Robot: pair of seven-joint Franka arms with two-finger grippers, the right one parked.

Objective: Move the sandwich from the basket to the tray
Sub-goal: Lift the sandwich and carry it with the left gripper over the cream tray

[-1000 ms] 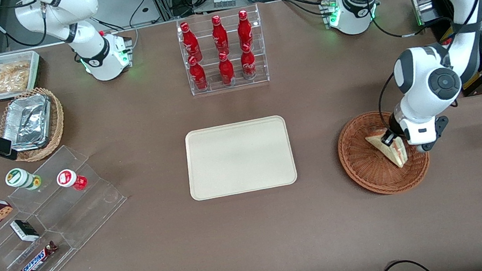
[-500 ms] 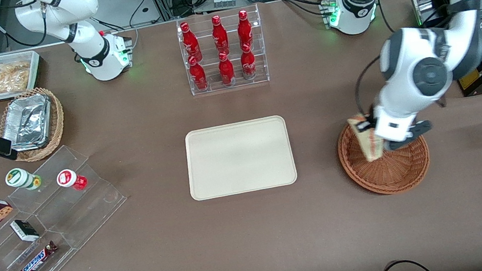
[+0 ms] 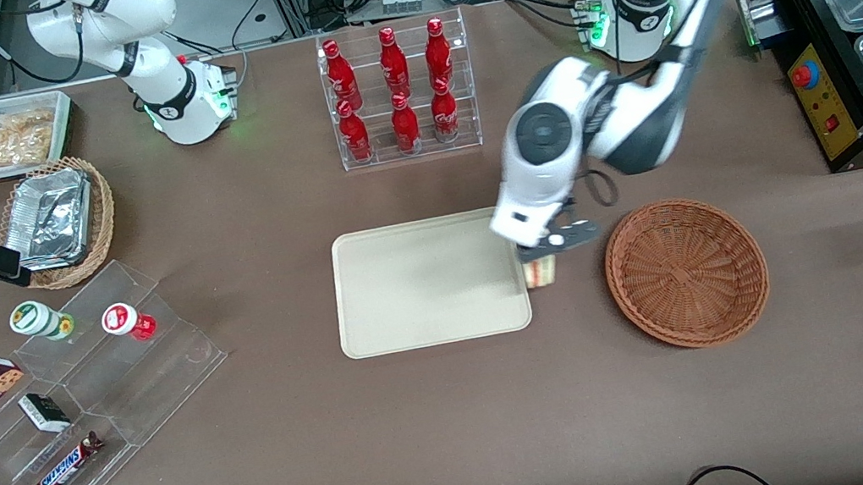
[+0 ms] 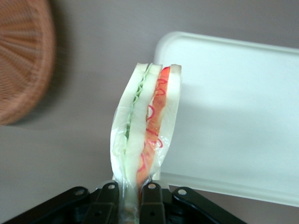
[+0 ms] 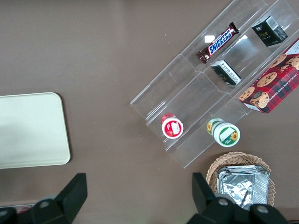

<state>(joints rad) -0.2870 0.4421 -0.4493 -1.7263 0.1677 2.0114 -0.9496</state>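
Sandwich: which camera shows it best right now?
The left wrist view. The sandwich is in the middle of it, filling layers plain, pinched between the gripper fingers over the tray edge. The front view shows only a bit of it under the gripper, between tray and basket. The right wrist view misses it.

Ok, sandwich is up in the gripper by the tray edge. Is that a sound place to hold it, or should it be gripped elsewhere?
The hold looks sound. The gripper pinches the sandwich across its two flat bread faces at one end, so the filling edge faces outward uncrushed. The wedge is thin and soft, so clamping the broad faces from above seems best. It hangs at the tray rim, the basket beside it.
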